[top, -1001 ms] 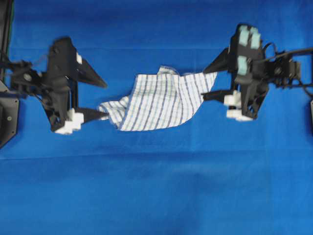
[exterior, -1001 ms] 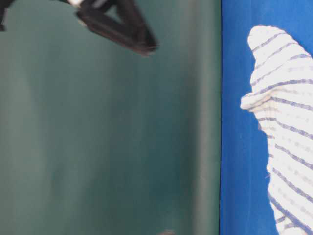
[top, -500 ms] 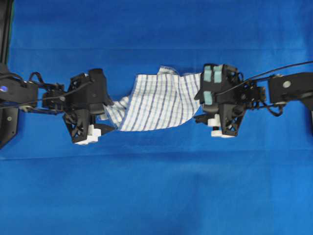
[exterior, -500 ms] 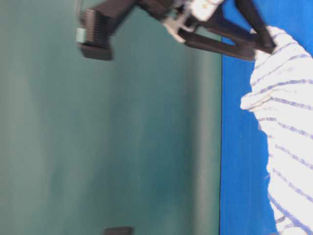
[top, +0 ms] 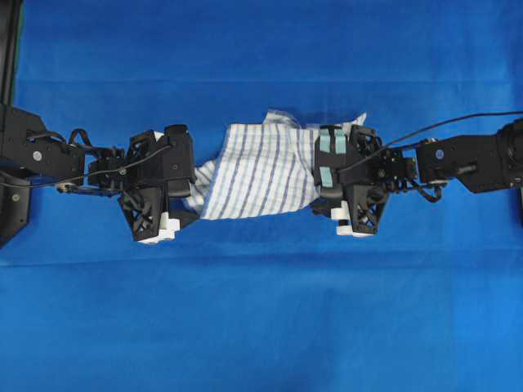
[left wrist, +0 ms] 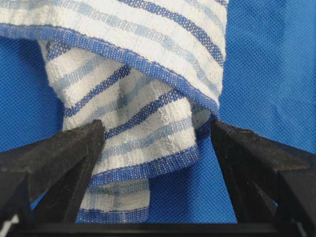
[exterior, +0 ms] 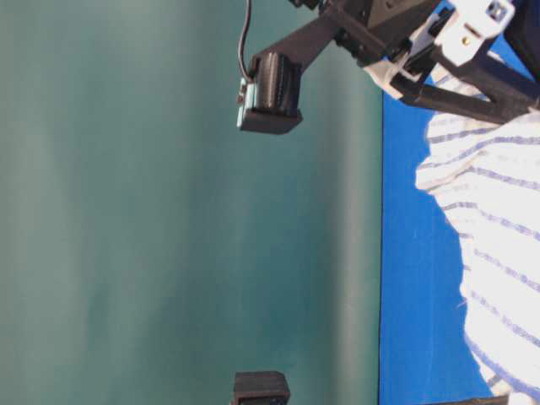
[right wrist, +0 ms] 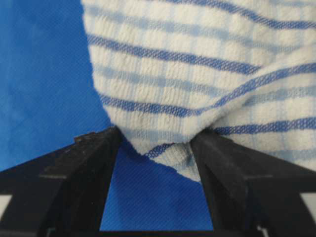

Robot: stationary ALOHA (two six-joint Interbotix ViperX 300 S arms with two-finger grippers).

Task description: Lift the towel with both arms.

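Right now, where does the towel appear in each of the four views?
Overhead: towel at the centre, between the two grippers.
Table-level: along the right edge, on the blue cloth, with a gripper above its top end.
Left wrist: fills the upper middle, its folded end between the open fingers.
Right wrist: upper right, one corner dipping between the open fingers.
Shared landmark: the blue cloth under the towel.

Overhead view looks straight down on the whole blue cloth [top: 261, 327]. Table-level view sits low and is turned sideways. Both wrist views look close-up between their own fingers at the towel [left wrist: 148, 98], which all views share.
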